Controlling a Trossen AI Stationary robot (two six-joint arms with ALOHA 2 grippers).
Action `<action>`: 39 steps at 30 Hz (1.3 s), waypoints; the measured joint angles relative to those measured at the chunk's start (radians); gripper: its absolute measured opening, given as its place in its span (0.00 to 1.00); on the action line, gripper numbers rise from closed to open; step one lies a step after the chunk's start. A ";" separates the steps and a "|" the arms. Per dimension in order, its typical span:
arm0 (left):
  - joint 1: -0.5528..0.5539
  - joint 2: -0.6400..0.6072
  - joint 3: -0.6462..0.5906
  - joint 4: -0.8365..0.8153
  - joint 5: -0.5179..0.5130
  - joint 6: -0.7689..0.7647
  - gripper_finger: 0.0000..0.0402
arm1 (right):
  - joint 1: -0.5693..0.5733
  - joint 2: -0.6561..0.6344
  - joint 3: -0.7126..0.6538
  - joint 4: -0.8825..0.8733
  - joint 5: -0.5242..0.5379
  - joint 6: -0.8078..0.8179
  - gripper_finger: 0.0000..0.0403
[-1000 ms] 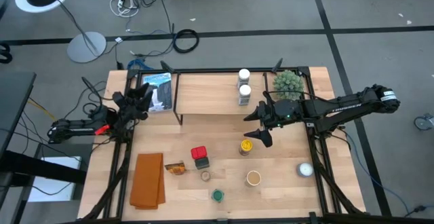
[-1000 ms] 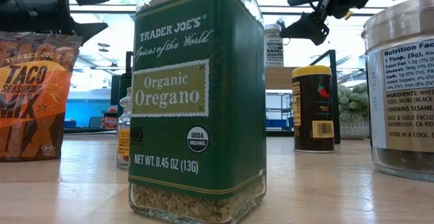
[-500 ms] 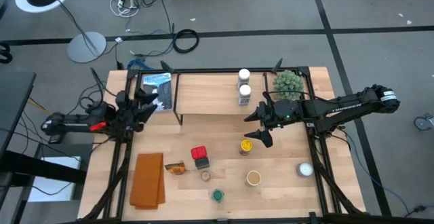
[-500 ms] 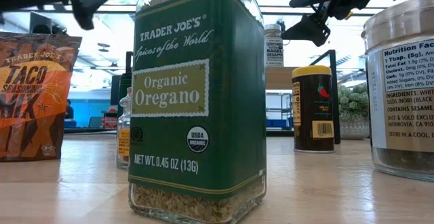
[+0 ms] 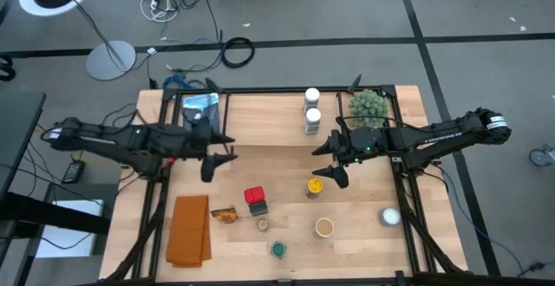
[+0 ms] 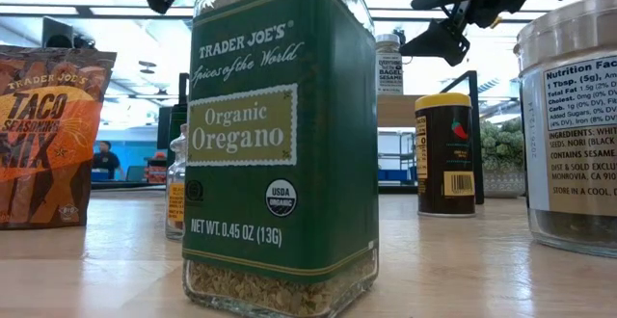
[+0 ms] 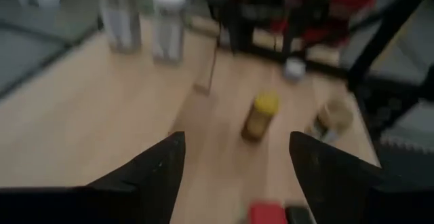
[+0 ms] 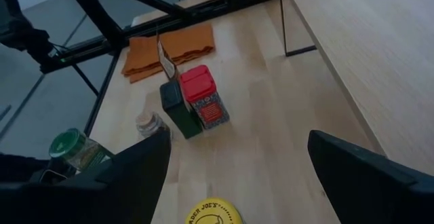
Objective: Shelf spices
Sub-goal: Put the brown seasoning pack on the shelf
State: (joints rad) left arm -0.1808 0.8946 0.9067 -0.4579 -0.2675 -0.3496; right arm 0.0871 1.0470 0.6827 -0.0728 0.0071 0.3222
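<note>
Left gripper [image 5: 218,153]: fingers apart, empty, at shelf [image 5: 264,120] left front corner
Right gripper [image 5: 323,168]: wide apart, empty, above yellow-lidded jar [image 5: 315,186]

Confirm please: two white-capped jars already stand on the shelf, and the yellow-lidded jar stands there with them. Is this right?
Not quite. The two white-capped jars do stand on the shelf, but the yellow-lidded jar stands on the table in front of the shelf, below the right tool. The high view shows it.
</note>
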 joint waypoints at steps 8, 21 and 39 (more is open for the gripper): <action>-0.115 0.190 0.165 -0.246 0.057 -0.188 0.67 | 0.025 0.000 0.000 -0.003 0.000 -0.001 0.86; -0.299 0.403 0.189 -0.400 0.079 -0.462 0.67 | 0.075 0.000 0.000 -0.004 0.002 0.039 0.86; -0.359 0.560 0.190 -0.458 0.151 -0.546 0.64 | 0.089 0.000 0.000 -0.011 0.004 0.035 0.86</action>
State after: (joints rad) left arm -0.5400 1.4546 1.0966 -0.9160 -0.1170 -0.8956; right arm 0.1761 1.0470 0.6827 -0.0841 0.0111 0.3569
